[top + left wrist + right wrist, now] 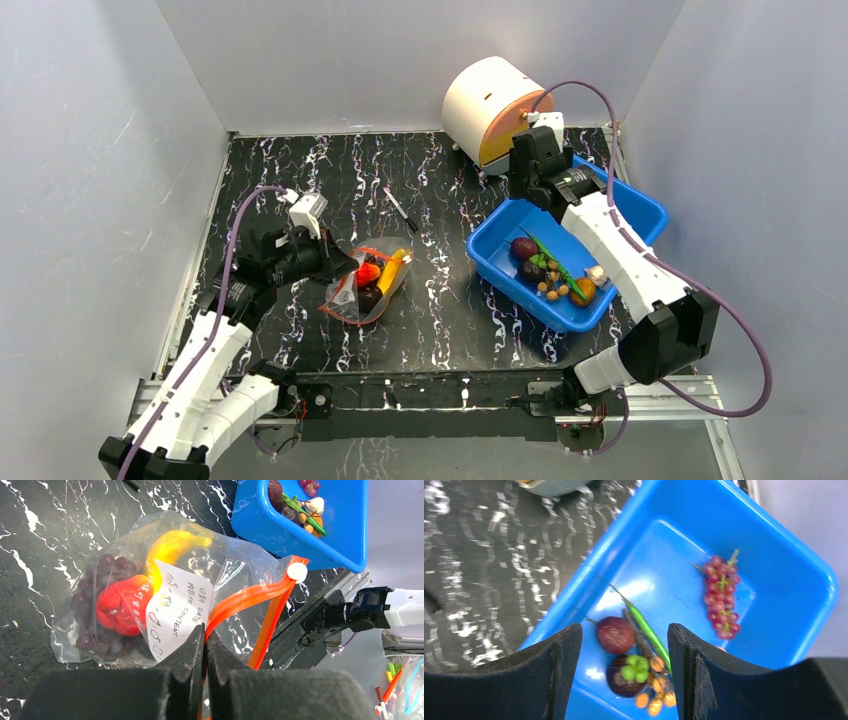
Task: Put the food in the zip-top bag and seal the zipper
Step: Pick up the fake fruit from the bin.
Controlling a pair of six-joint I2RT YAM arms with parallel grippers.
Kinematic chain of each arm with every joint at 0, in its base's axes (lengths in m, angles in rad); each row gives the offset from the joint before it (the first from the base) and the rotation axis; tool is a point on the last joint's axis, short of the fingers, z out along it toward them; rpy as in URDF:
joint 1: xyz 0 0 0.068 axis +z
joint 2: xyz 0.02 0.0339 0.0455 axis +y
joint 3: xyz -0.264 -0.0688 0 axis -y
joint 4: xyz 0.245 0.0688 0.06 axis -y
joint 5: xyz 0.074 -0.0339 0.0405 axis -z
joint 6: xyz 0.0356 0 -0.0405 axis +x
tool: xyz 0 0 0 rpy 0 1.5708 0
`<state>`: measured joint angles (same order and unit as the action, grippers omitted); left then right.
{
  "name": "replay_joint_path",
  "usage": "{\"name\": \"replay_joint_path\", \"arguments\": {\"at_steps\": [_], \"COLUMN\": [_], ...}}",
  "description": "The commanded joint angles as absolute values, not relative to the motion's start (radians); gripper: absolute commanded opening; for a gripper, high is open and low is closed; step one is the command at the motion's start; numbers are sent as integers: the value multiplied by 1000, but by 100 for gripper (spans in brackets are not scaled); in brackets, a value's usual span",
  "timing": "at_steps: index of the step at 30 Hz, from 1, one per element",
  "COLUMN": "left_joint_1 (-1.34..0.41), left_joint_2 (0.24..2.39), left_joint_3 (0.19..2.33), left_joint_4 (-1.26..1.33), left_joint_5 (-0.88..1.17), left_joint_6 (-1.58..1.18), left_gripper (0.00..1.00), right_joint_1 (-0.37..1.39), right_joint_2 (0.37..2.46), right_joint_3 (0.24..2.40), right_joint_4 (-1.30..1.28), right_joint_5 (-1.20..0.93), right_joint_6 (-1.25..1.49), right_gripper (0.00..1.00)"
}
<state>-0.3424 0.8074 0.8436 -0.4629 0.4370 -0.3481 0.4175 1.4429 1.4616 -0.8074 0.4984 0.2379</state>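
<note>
Top view: the zip-top bag (365,290) lies on the tabletop (440,320) left of centre, with the left tool (335,268) at its left edge. The right tool (527,185) hangs over the far end of the blue bin (640,210).

Left wrist: the left tool's jaws are pressed together, pinching the bag's edge where the zipper (250,597) runs into them. The zipper's two orange strips spread apart. Inside the bag sit grapes (100,567), a red fruit (120,605) and a banana (172,545), beside a white label (177,610).

Right wrist: the right tool's jaws stand well apart, gripping nothing, above the bin's toy foods.
</note>
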Motion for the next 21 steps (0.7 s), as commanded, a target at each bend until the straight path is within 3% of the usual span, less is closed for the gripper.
{"name": "replay_joint_path", "arguments": {"at_steps": [1,11,17,21], "left_joint_1": [-344,-344,-344,-344], "left_joint_2": [754,701,695,674], "left_joint_3": [797,672,672,669], "left_joint_4": [-437,-307,-323,-319], "left_joint_5": [489,547,514,502], "left_joint_6": [-329,-281,-272,-268], "left_gripper": [0,0,0,0], "right_joint_1": [358,226,79,48], "right_joint_2": [1424,1501,1561,1626], "right_joint_3": [1396,1320,1272,1251], "right_joint_4": [-696,-603,-536,-511], "right_joint_5": [601,762,577,597], "right_joint_6": [194,137,139,151], "right_gripper": [61,60,62,66]}}
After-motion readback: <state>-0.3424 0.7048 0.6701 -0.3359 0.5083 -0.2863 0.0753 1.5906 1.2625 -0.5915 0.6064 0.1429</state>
